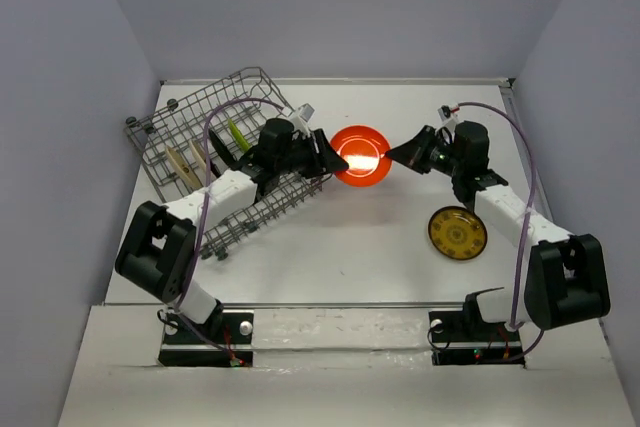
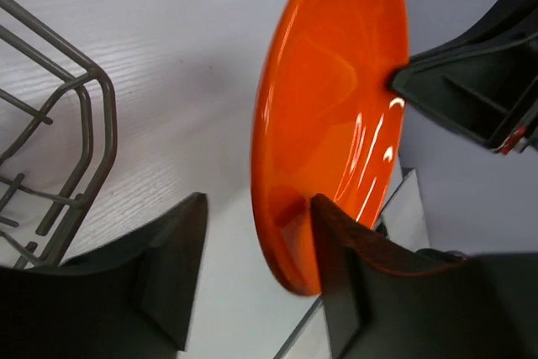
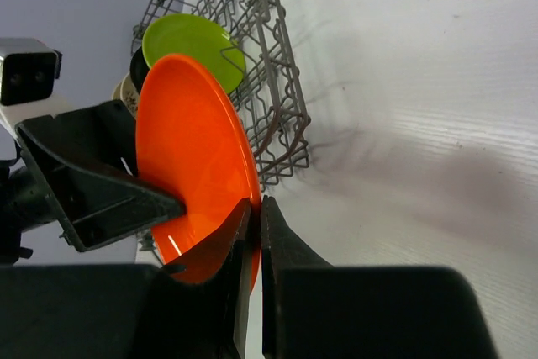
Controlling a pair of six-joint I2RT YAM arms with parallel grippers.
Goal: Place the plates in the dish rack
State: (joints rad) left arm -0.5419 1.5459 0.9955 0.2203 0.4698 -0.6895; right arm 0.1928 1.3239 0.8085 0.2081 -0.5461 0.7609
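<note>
The table (image 1: 380, 277) ran white from the arms' bases to the far wall, with grey walls close on both sides. The rack (image 1: 268, 211) sat askew in the far left corner, one long side near the left wall and its near corner pointing toward the middle. The left arm (image 1: 225, 192) reached across the rack's near side. The right arm (image 1: 505, 212) came in from the right, well apart from the rack.

Between them the orange plate (image 1: 362, 152) was held roughly flat off the table, just beside the rack's right end. The right claw (image 3: 256, 203) was clenched on its rim, both tips pinching the edge. The left claw (image 2: 259, 208) straddled the opposite rim but had not gripped. One finger (image 2: 353, 275) lay against the plate's face and the other (image 2: 168, 266) stood apart from it, with a gap showing.

A yellow plate (image 1: 457, 234) lay flat beside the right forearm, well apart from the orange one. A broad stretch of white table lay between it and the rack.

In the rack a green plate (image 3: 195, 48) stood upright among the tines. Cream plates (image 1: 182, 163) stood nearer the left wall, and something dark sat between them, too hidden to tell.
</note>
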